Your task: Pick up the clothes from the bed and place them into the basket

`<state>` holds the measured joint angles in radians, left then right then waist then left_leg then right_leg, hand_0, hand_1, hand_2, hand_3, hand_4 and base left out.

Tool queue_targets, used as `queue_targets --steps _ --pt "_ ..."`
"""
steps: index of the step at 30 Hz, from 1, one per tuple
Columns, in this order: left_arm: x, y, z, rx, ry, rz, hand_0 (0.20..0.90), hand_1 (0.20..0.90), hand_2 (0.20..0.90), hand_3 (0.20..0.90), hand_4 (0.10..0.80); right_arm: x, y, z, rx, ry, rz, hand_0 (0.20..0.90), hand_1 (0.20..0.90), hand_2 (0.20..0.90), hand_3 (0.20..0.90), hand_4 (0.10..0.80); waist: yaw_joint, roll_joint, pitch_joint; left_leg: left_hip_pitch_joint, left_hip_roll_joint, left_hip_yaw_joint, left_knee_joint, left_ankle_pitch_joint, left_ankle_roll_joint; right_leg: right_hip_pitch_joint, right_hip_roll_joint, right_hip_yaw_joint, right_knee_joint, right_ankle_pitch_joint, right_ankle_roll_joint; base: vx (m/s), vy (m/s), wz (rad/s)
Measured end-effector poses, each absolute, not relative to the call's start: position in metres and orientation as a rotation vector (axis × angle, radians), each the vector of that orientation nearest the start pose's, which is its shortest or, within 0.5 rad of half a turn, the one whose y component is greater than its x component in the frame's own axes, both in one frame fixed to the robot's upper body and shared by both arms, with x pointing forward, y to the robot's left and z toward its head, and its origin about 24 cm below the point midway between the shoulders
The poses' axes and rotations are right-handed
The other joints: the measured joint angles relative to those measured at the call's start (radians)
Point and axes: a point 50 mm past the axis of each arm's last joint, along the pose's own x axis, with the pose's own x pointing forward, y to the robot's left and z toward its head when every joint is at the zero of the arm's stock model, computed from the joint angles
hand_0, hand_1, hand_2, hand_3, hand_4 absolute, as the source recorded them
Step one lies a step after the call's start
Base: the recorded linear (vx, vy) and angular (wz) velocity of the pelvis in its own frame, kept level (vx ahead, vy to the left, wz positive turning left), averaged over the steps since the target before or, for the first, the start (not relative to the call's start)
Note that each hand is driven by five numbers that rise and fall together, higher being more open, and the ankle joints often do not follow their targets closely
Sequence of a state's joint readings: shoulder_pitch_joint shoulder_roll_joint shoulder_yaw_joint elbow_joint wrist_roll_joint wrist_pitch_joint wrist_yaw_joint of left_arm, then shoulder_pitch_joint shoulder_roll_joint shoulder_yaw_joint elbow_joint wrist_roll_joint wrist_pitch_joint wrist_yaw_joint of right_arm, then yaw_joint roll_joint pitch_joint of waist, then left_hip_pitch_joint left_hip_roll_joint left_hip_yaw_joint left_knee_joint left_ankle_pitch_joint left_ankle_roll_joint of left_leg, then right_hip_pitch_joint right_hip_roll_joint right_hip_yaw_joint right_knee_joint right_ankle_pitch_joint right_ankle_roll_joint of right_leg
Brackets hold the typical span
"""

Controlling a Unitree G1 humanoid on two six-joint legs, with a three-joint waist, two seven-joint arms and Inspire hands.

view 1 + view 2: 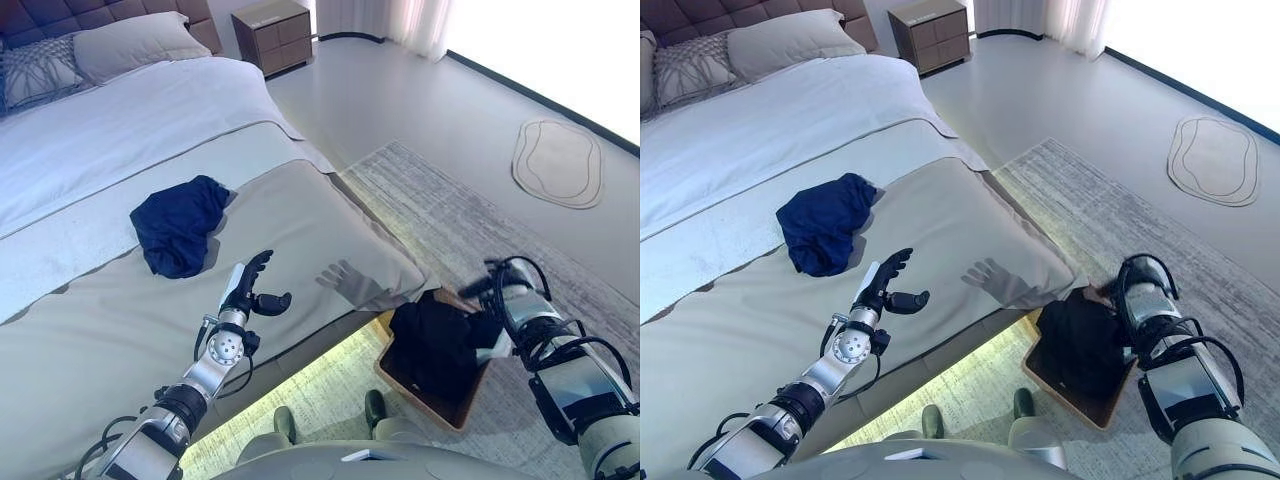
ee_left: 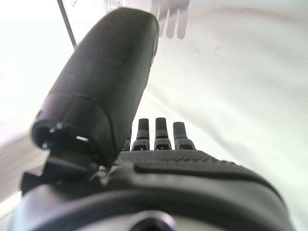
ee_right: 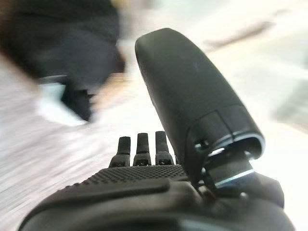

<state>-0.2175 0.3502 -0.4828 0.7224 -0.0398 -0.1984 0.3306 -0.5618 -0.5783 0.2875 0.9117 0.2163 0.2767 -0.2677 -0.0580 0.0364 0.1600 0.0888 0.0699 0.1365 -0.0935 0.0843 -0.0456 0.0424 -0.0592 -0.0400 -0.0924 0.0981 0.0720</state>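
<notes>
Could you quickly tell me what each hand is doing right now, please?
Left hand: open, empty, above the bed.
Right hand: open, empty.

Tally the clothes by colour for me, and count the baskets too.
Navy blue crumpled garment on the bed: 1
Black garment in the basket: 1
Brown rectangular basket on the floor beside the bed: 1
Total: 3 things, 2 of them clothes
</notes>
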Motion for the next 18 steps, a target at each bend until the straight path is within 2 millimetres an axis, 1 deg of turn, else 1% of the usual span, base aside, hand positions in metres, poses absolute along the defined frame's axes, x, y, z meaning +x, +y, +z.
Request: queue_targets --steps 2,3,7,10,12,14,16,17,18 --pt "0.254 0.179 -0.052 0.532 0.293 -0.029 0.900 0.900 0.900 0.900 0.800 0.331 -0.288 0.041 -0.550 0.436 -0.400 0.900 0.900 0.900 0.900 0.800 0.009 0.000 0.000 -0.010 0.000 -0.015 0.001 0.006 0.000 -0.002 -0.001 -0.011 0.000 0.000 0.000 0.036 0.011 0.20" --pt "0.254 0.179 -0.052 0.532 0.292 -0.026 0.900 0.900 0.900 0.900 0.800 0.334 -0.286 0.046 -0.549 0.407 -0.401 0.900 0.900 0.900 0.900 0.800 0.011 0.000 0.000 -0.014 0.000 -0.021 0.002 0.009 -0.001 -0.001 -0.001 -0.018 0.000 0.000 0.000 0.048 0.005 0.28" --pt "0.251 0.183 -0.054 0.533 0.298 0.003 0.900 0.900 0.900 0.900 0.800 0.354 -0.278 0.084 -0.529 0.236 -0.471 0.900 0.900 0.900 0.900 0.800 0.055 0.001 0.000 -0.029 -0.001 -0.056 0.004 0.018 -0.002 0.001 -0.002 -0.052 0.000 -0.002 -0.001 0.087 0.016 0.25" --pt "0.242 0.192 -0.059 0.548 0.327 0.026 0.900 0.900 0.900 0.900 0.800 0.363 -0.273 0.103 -0.505 0.160 -0.492 0.900 0.900 0.900 0.900 0.800 0.076 0.001 0.000 -0.034 -0.003 -0.102 0.004 0.027 -0.004 0.020 -0.004 -0.095 0.000 -0.015 -0.007 0.085 0.036 0.39" --pt "0.239 0.196 -0.061 0.553 0.337 0.039 0.900 0.900 0.900 0.900 0.800 0.366 -0.275 0.114 -0.513 0.133 -0.501 0.900 0.900 0.900 0.900 0.800 0.097 0.003 0.000 -0.047 -0.003 -0.128 0.005 0.032 -0.006 0.023 -0.004 -0.123 0.000 -0.023 -0.007 0.033 0.054 0.44" --pt "0.238 0.200 -0.061 0.562 0.340 0.043 0.900 0.900 0.900 0.900 0.800 0.370 -0.282 0.131 -0.543 0.091 -0.522 0.900 0.900 0.900 0.900 0.800 0.121 0.010 0.004 -0.074 -0.004 -0.165 0.005 0.045 -0.010 0.014 -0.004 -0.159 0.000 -0.027 -0.011 -0.032 0.062 0.52" --pt "0.235 0.203 -0.063 0.566 0.348 0.048 0.900 0.900 0.900 0.900 0.800 0.376 -0.283 0.155 -0.643 0.033 -0.520 0.900 0.900 0.900 0.900 0.800 0.155 0.026 0.013 -0.099 -0.007 -0.193 0.005 0.058 -0.014 0.001 -0.006 -0.190 0.000 -0.030 -0.014 -0.052 0.066 0.43" --pt "0.234 0.203 -0.063 0.566 0.349 0.050 0.900 0.900 0.900 0.900 0.800 0.380 -0.281 0.171 -0.692 -0.011 -0.518 0.900 0.900 0.900 0.900 0.800 0.170 0.040 0.023 -0.115 -0.010 -0.210 0.006 0.067 -0.014 -0.004 -0.007 -0.202 0.000 -0.029 -0.014 -0.061 0.055 0.35" --pt "0.234 0.204 -0.062 0.565 0.347 0.051 0.900 0.900 0.900 0.900 0.800 0.381 -0.280 0.178 -0.707 -0.031 -0.521 0.900 0.900 0.900 0.900 0.800 0.175 0.045 0.029 -0.123 -0.012 -0.218 0.010 0.071 -0.017 -0.007 -0.008 -0.213 0.000 -0.029 -0.014 -0.073 0.088 0.49"
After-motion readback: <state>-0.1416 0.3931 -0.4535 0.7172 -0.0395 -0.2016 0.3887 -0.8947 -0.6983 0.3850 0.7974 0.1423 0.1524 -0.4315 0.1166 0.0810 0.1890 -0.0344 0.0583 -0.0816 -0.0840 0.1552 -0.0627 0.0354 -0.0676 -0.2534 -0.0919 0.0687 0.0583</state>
